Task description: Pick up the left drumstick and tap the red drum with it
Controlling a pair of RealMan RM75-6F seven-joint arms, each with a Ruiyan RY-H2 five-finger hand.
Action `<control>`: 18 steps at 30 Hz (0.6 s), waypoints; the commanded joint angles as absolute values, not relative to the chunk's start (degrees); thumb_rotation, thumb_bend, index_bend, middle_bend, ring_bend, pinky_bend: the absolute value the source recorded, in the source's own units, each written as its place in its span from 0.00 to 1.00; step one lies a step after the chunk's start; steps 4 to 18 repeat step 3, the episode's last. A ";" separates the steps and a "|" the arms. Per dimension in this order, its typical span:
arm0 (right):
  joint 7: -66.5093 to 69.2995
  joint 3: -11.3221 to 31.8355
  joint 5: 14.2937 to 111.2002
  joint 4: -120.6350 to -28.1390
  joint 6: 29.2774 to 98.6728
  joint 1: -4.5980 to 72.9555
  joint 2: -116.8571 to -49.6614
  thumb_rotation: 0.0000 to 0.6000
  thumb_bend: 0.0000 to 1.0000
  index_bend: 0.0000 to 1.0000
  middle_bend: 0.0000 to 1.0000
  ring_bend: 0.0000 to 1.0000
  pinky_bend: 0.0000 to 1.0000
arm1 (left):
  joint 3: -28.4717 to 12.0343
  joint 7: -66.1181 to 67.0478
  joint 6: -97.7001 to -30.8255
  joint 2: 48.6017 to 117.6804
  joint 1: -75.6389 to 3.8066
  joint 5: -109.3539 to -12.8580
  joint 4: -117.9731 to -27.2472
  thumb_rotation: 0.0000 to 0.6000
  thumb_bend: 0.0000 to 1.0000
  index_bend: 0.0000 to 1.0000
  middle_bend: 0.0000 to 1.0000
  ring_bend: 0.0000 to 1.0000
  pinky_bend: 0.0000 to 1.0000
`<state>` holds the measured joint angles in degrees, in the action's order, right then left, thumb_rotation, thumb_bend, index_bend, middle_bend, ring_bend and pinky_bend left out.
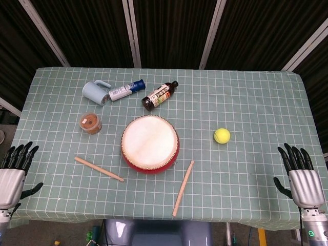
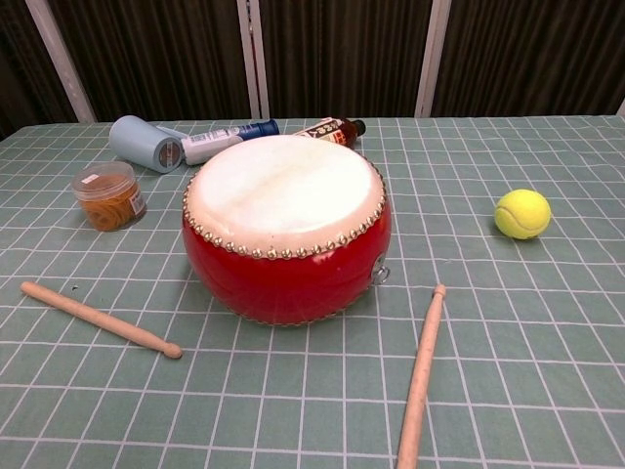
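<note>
Centrally, the red drum stood upright on the green checked surface, its pale skin facing up.

Left drumstick: lay flat on the surface, left of the drum and apart from it, long axis diagonal. In the chest view its rounded tip pointed toward the near right and its butt toward the far left.

Second drumstick: lay right of the drum, long axis running near to far, its far end close to the drum's base.

Left hand: at the near-left edge of the surface, well apart from the left drumstick, fingers spread and holding nothing; partly cut off by the frame edge.

Right hand: at the near-right edge, fingers spread, likewise holding nothing. Neither hand showed in the chest view.

Other items: yellow tennis ball; clear-lidded jar with orange contents; pale blue cup on its side; white tube with a blue cap; dark bottle lying down.

Writing: the labels on the bottle and tube were too small to read.
</note>
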<state>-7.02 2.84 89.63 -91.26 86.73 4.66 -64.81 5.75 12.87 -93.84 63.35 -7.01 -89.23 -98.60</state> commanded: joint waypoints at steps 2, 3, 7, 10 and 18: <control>-6.95 2.80 90.35 -90.66 87.33 4.60 -65.33 1.00 0.35 0.00 0.00 0.00 0.04 | 6.29 11.87 -95.80 63.16 -5.28 -90.94 -96.72 1.00 0.00 0.00 0.00 0.00 0.00; -6.90 2.74 90.36 -90.57 87.34 4.55 -65.37 1.00 0.35 0.00 0.00 0.00 0.04 | 6.15 11.55 -95.97 63.26 -5.13 -91.25 -96.55 1.00 0.00 0.00 0.00 0.00 0.00; -6.90 2.74 90.36 -90.57 87.34 4.55 -65.37 1.00 0.35 0.00 0.00 0.00 0.04 | 6.15 11.55 -95.97 63.26 -5.13 -91.25 -96.55 1.00 0.00 0.00 0.00 0.00 0.00; -6.90 2.74 90.36 -90.57 87.34 4.55 -65.37 1.00 0.35 0.00 0.00 0.00 0.04 | 6.15 11.55 -95.97 63.26 -5.13 -91.25 -96.55 1.00 0.00 0.00 0.00 0.00 0.00; -6.90 2.74 90.36 -90.57 87.34 4.55 -65.37 1.00 0.35 0.00 0.00 0.00 0.04 | 6.15 11.55 -95.97 63.26 -5.13 -91.25 -96.55 1.00 0.00 0.00 0.00 0.00 0.00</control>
